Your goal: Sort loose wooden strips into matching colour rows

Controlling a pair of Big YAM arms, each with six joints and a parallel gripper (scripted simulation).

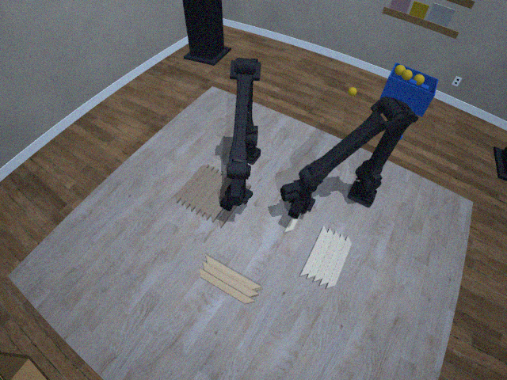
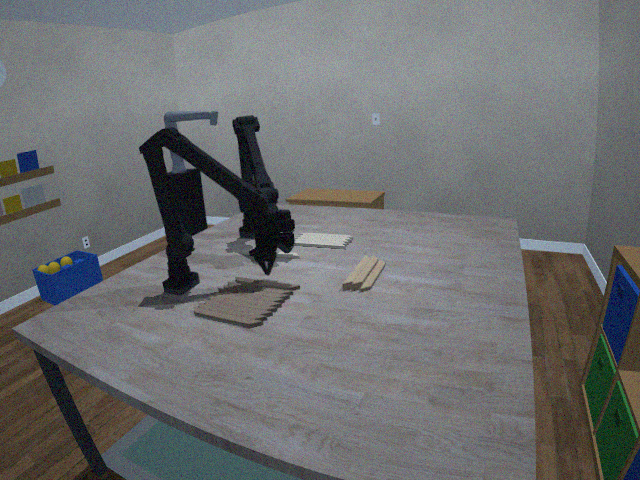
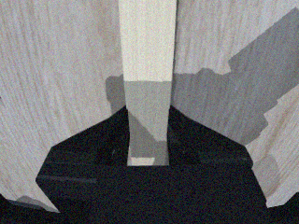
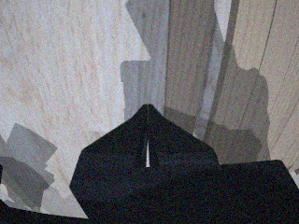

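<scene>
My left gripper (image 1: 292, 217) (image 3: 148, 112) is shut on a loose white strip (image 1: 291, 226) (image 3: 149, 42), with a finger against each long edge. The strip is low at the table. My right gripper (image 1: 225, 207) (image 2: 267, 272) (image 4: 147, 111) is shut and empty, above the table by a loose brown strip (image 4: 189, 61) (image 1: 222, 219) (image 2: 280, 283). That strip lies slightly askew beside the brown row (image 1: 199, 188) (image 2: 235, 308) (image 4: 257, 42), with a narrow gap. The white row (image 1: 327, 256) (image 2: 324, 239) lies apart. Three light tan strips (image 1: 231, 279) (image 2: 362, 272) lie together.
Both arms stand on the wood-look table (image 1: 163, 327) (image 2: 413, 372), bases at its back side in the top view. The right arm partly hides the brown row there. A blue box (image 1: 407, 93) (image 2: 72, 279) of yellow balls stands beyond the table.
</scene>
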